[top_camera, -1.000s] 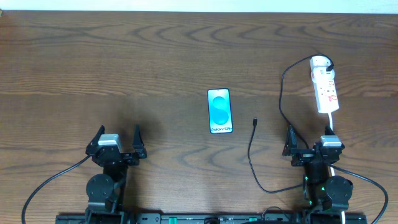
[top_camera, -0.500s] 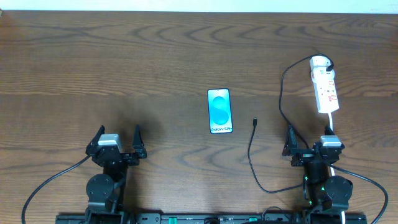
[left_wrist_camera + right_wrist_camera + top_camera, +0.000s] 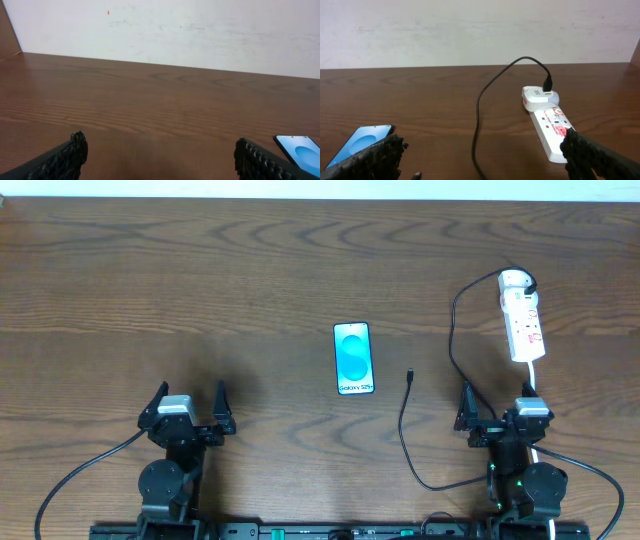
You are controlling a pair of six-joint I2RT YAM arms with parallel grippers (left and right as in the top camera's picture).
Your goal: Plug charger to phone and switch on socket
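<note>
The phone lies flat mid-table, teal screen up; it also shows at the lower right of the left wrist view and lower left of the right wrist view. The black charger cable runs from an adapter on the white socket strip down and round to its connector tip, lying right of the phone. In the right wrist view the cable, strip and tip show. My left gripper and right gripper are open and empty near the front edge.
The wooden table spreads out to a white wall at the back. The strip's white lead runs toward my right arm. Black arm cables trail at the front edge.
</note>
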